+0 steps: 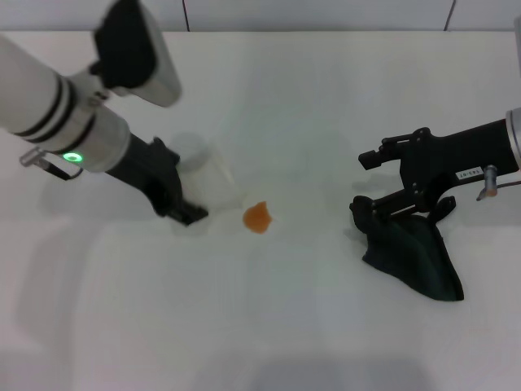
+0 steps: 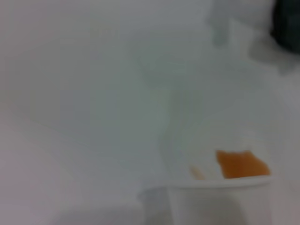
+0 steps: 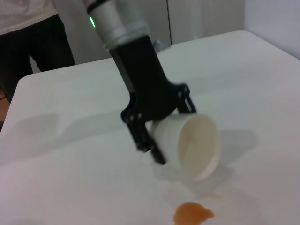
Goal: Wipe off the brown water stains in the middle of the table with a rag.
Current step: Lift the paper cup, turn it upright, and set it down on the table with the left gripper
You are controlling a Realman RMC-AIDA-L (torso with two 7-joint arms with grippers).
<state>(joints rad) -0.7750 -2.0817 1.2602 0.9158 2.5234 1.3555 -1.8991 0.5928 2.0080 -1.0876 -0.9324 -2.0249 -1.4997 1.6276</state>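
Left gripper (image 1: 189,213) is clamped on a white paper cup (image 3: 192,143), tipped on its side with the mouth facing the small orange-brown liquid blob (image 1: 257,217) just beyond its rim on the plain white matte table (image 1: 244,326). Right gripper (image 1: 389,208) sits well apart on the other side of the blob, fingers down on the soft dark greenish-black rag (image 1: 413,257); the grip is open.

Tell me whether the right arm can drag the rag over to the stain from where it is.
Probably yes. The right gripper sits at the rag, and bare table lies between it and the stain. The left gripper, holding the tipped cup, is beyond the stain.
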